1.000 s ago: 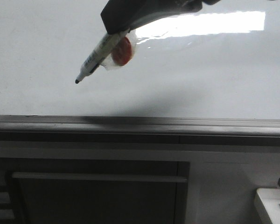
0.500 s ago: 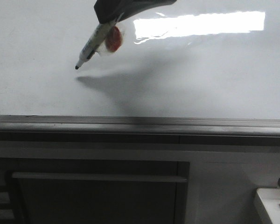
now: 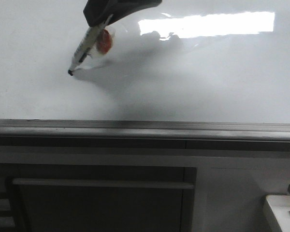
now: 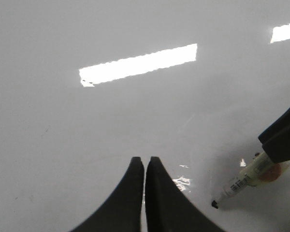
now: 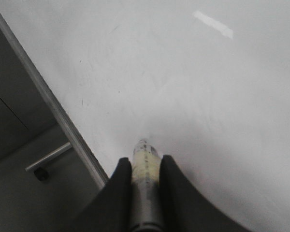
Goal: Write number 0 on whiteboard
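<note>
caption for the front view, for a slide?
Right end effector holds a marker tip-down at the whiteboard, above its grey tray edge; no stroke visible yet.

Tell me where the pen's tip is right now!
In the front view, the marker's tip meets the whiteboard at upper left, below the right tool holding it, left of the bright light reflection.

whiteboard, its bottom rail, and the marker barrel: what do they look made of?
Whiteboard: glossy white coated surface, mirrors a sharp rectangular light; coating type unclear.
Bottom rail: likely metal, grey with a dull linear sheen.
Marker in the right hand: probably plastic, pale barrel with a printed label, dark tip.
</note>
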